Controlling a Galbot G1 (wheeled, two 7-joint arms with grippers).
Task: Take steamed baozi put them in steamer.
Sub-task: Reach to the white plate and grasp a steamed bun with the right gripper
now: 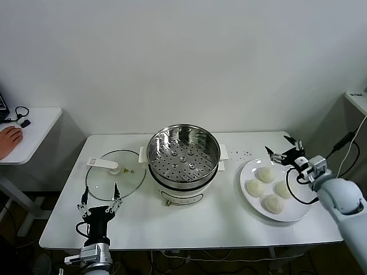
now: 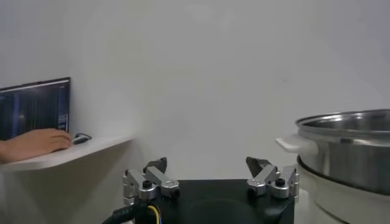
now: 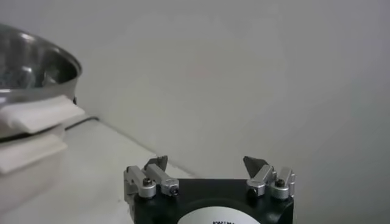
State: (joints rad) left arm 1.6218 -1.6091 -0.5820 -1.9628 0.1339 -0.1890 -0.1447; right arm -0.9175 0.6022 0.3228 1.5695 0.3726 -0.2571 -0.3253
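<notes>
Several cream-white baozi [image 1: 267, 187] lie on a white round plate [image 1: 295, 214] at the table's right. The steel steamer [image 1: 183, 153] with its perforated tray and white handles stands mid-table, with nothing on the tray; it also shows in the left wrist view [image 2: 347, 152] and the right wrist view [image 3: 30, 70]. My right gripper [image 1: 283, 150] is open and empty, just beyond the plate's far edge, pointing toward the back wall. My left gripper [image 1: 100, 197] is open and empty at the table's front left, by the glass lid. Its fingertips [image 2: 157, 164] stand wide apart.
A flat glass lid [image 1: 114, 175] with a white handle lies left of the steamer. A side desk [image 1: 28, 129] at far left has a person's hand [image 1: 8, 137] on it; the left wrist view also shows a laptop screen [image 2: 33, 106] there. A cable hangs at the right.
</notes>
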